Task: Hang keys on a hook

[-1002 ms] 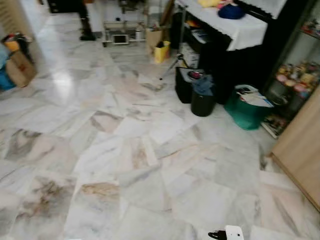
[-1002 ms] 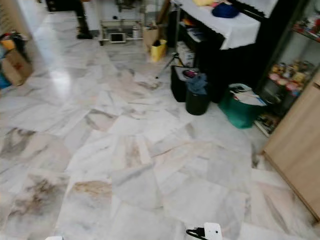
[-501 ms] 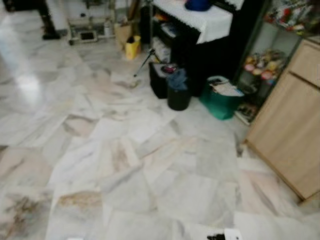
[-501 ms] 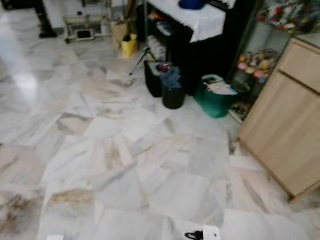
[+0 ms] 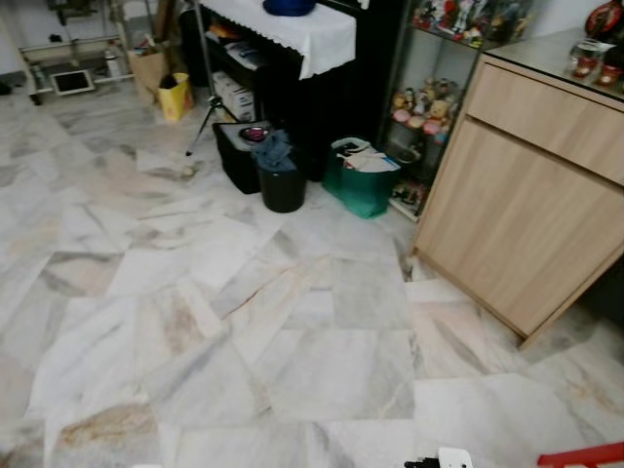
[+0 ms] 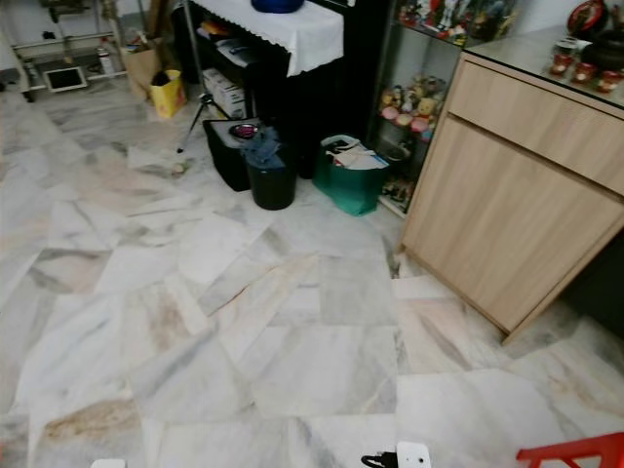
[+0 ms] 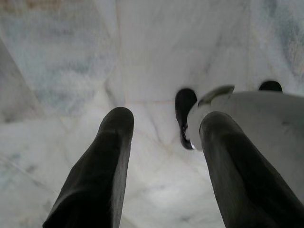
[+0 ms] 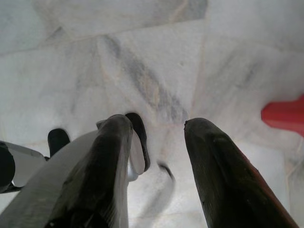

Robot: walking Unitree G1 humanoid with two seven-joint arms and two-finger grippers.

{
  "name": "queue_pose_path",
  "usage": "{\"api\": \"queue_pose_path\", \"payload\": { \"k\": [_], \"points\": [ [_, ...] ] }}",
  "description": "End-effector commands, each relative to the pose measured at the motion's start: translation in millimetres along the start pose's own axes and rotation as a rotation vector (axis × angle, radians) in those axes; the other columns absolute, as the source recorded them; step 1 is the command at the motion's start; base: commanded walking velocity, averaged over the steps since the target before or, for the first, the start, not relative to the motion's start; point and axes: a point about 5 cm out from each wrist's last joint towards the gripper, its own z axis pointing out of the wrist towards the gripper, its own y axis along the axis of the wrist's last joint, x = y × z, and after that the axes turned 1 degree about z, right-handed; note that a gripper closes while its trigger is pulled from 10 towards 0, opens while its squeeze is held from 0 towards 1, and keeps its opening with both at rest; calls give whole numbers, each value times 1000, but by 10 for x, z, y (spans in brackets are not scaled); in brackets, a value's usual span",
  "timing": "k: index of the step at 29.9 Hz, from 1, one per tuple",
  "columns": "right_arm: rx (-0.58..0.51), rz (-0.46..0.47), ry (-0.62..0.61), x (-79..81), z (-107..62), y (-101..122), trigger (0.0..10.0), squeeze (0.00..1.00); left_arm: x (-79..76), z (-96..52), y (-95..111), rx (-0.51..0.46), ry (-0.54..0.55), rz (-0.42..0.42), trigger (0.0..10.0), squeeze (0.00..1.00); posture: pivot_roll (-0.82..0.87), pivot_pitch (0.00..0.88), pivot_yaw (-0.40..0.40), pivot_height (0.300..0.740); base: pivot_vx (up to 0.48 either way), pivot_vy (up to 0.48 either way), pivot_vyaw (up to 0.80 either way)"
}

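Note:
My left gripper [image 7: 165,118] hangs at my side over the marble floor [image 5: 292,322], open, with nothing between its two black fingers [image 7: 107,161]. My right gripper [image 8: 159,124] also hangs low over the floor, open and empty. My own pale leg and dark foot [image 8: 135,140] sit beside the right gripper's fingers [image 8: 216,166]. Ahead on the right stands a light wooden cabinet [image 5: 531,195] with small jars [image 5: 585,58] on its dark top.
A black bin [image 5: 282,183] and a green basket [image 5: 359,185] stand by a black table with a white cloth [image 5: 292,29]. A glass shelf of figurines [image 5: 429,97] is beside the cabinet. A yellow bag [image 5: 175,97] sits farther back. A red object [image 5: 583,456] lies low on the right.
The head view has swung to the right, so the bin and basket sit further left in the picture. The red object has come into view.

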Motion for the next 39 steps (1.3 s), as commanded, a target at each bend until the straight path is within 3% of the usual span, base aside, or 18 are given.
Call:
{"api": "queue_pose_path", "payload": {
  "k": [1,11,15,39],
  "points": [
    [3,-2,-8,-18,-1,7,10000,0,6,-3,-24,18,-2,25,10000,0,5,0,-31,740,0,0,-788],
    [0,0,1,21,10,39,10000,0,37,0,35,8,2,89,10000,0,14,0,-22,740,0,-48,-788],
    [-3,1,3,30,15,56,10000,0,41,2,50,5,3,80,10000,0,17,0,-18,740,0,-480,-788],
    [-6,38,-6,72,20,35,10000,0,92,-8,46,7,20,94,10000,0,44,0,-10,740,0,-53,-788]
  ]
}}
